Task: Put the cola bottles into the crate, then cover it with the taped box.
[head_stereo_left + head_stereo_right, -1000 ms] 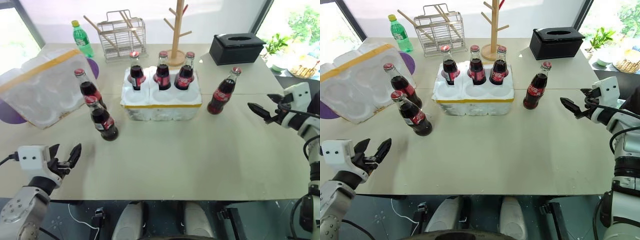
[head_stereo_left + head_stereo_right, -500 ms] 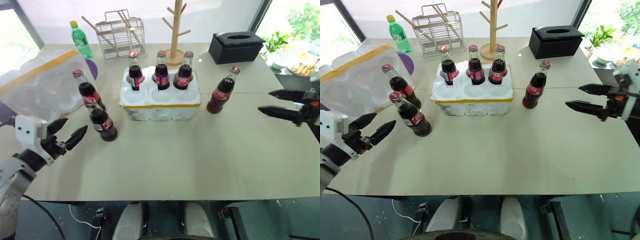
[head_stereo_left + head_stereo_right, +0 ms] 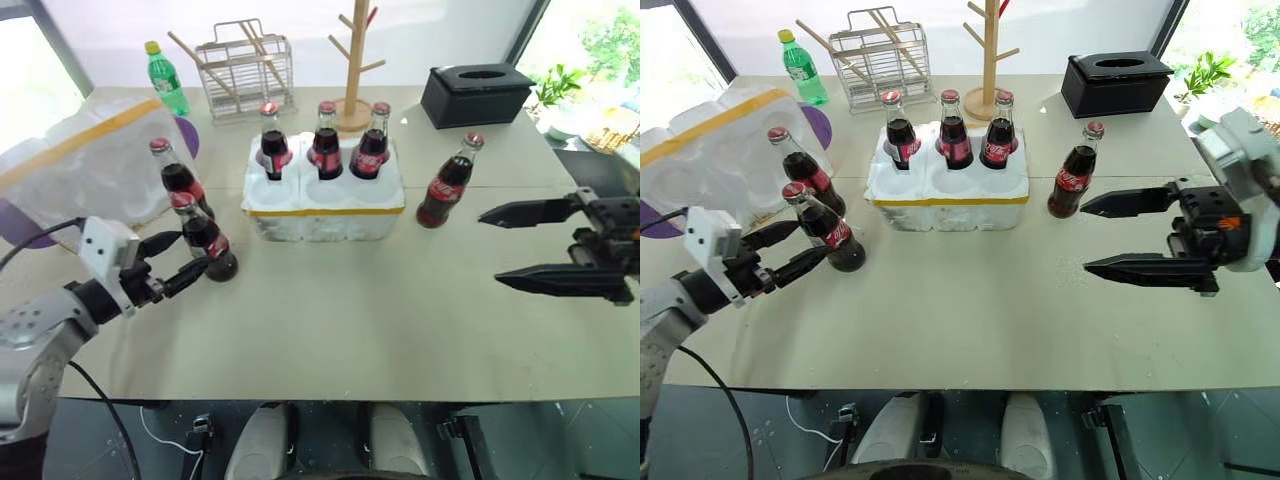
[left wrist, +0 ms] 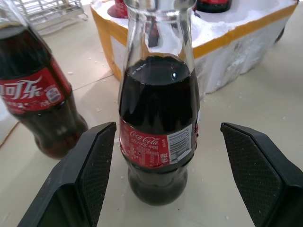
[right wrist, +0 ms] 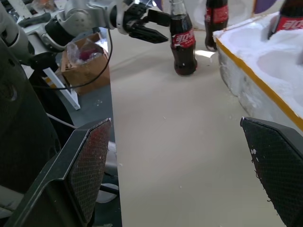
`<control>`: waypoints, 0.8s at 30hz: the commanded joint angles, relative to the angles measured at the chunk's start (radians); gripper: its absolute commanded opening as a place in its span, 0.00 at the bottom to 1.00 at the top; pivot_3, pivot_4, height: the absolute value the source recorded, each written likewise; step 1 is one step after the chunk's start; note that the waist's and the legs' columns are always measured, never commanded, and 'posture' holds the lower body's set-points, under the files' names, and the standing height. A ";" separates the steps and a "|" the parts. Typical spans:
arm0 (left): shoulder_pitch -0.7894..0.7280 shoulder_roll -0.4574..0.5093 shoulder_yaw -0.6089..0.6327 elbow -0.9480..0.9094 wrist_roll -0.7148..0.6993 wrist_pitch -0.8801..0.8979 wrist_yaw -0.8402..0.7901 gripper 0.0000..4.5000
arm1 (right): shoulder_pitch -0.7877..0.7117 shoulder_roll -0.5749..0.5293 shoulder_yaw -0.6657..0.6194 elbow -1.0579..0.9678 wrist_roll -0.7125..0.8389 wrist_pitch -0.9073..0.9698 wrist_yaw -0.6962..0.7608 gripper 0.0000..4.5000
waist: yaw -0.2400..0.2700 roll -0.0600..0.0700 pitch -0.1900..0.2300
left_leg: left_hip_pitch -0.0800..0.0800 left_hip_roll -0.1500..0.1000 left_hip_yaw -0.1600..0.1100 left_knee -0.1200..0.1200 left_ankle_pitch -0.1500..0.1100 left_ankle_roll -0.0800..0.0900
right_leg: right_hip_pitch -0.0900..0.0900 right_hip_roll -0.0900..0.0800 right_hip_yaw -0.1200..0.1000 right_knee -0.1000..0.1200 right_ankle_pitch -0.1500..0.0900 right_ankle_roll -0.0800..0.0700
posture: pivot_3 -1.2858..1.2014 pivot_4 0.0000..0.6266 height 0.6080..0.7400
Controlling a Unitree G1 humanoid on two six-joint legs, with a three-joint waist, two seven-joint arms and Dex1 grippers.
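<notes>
Crate (image 3: 322, 205), desk (image 3: 400, 320) centre: 3 cola bottles (image 3: 325, 142) in back wells, front 3 wells vacant. 3 more upright on desk, 2 left, 1 right. Taped box (image 3: 85, 170) far left. Left pincer (image 3: 180, 262) level, part open astride nearest left bottle (image 4: 158, 123), no contact; label "Coca-Cola". Right pincer (image 3: 520, 248) spread wide, nothing held, pts left.

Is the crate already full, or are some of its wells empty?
Half full. The crate holds three cola bottles in its back row; its three front wells are empty, and three more bottles stand on the table.
</notes>
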State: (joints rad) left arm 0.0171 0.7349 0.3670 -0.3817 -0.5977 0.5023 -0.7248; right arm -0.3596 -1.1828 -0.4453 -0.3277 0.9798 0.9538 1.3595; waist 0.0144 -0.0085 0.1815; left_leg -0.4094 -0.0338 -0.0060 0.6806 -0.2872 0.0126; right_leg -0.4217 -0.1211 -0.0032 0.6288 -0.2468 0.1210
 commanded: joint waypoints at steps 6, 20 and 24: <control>-0.107 -0.033 -0.108 0.095 0.099 -0.101 -0.010 0.82 | -0.049 0.031 0.006 -0.033 0.099 0.033 -0.089 1.00 | -0.002 0.000 0.000 | 0.000 0.000 0.000 0.000 0.000 0.000 | -0.001 -0.001 0.000 0.000 0.001 0.001 | 0.52 0.24 1.00; -0.112 0.002 -0.062 0.061 0.008 -0.020 -0.068 0.58 | -0.022 0.067 0.054 -0.056 0.020 -0.070 -0.168 1.00 | -0.004 0.000 0.000 | 0.000 0.000 0.000 0.000 0.000 0.000 | -0.001 -0.001 0.000 0.000 0.002 0.003 | 0.52 0.24 1.00; -0.212 0.037 -0.047 -0.021 -0.180 0.146 -0.074 0.58 | -0.008 0.070 0.054 -0.066 0.018 -0.079 -0.177 1.00 | 0.000 -0.002 0.001 | -0.001 0.000 0.000 0.000 0.000 0.000 | -0.002 -0.001 0.000 0.000 0.002 0.003 | 0.52 0.24 1.00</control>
State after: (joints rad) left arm -0.1258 0.7503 0.2693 -0.3107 -0.6682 0.6115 -0.7919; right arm -0.3621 -1.1168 -0.3692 -0.3710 0.9943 0.8938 1.1864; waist 0.0148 -0.0100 0.1826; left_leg -0.4110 -0.0340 -0.0065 0.6805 -0.2872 0.0128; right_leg -0.4236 -0.1219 -0.0035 0.6293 -0.2448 0.1244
